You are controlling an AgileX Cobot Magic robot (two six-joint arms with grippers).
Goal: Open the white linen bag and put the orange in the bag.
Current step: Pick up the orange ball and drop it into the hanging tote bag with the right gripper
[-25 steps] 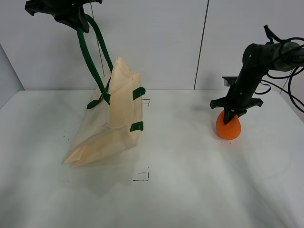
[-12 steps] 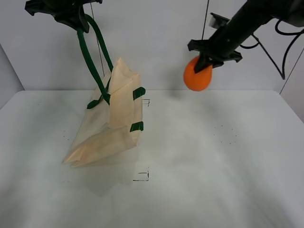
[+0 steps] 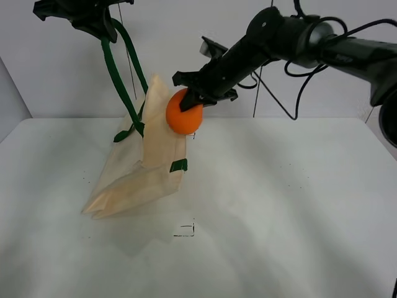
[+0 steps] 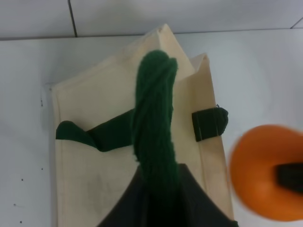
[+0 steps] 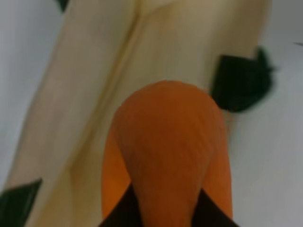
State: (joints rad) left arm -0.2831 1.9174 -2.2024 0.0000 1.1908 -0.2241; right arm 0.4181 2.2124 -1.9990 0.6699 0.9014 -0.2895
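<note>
My left gripper clenches one of two dark green strap handles on one cream cloth tote bag. My right gripper grasps one round orange fruit midair, beside the bag's top.

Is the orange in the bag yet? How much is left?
Not yet. Done: the left end effector holds the white linen bag up by a green handle, and the orange is off the table. Now: the right end effector grips the orange in the air beside the bag's top. Left: drop the orange inside.
</note>
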